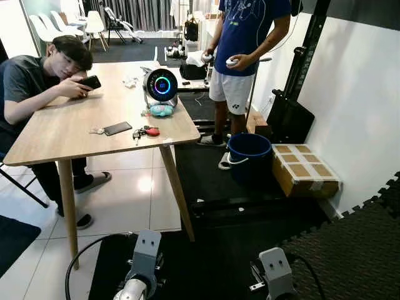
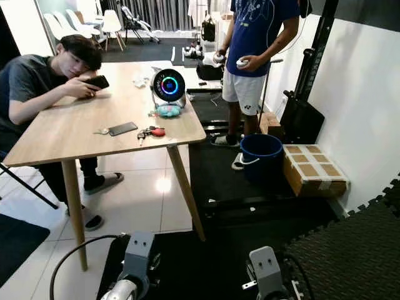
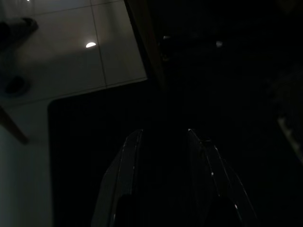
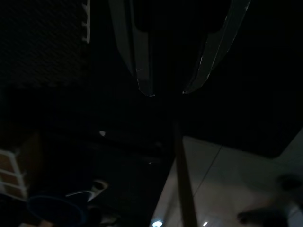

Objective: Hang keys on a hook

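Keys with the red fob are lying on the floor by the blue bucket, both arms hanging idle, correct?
Not quite: the keys lie on the wooden table beside the black phone, as the left eye view shows. The blue bucket and idle arms are right.

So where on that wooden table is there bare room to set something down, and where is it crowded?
The wooden table is bare along its near left part, between the seated person's elbow and the black phone. It is crowded near the right edge: the keys lie beside the phone, with the round speaker and a teal object just behind.
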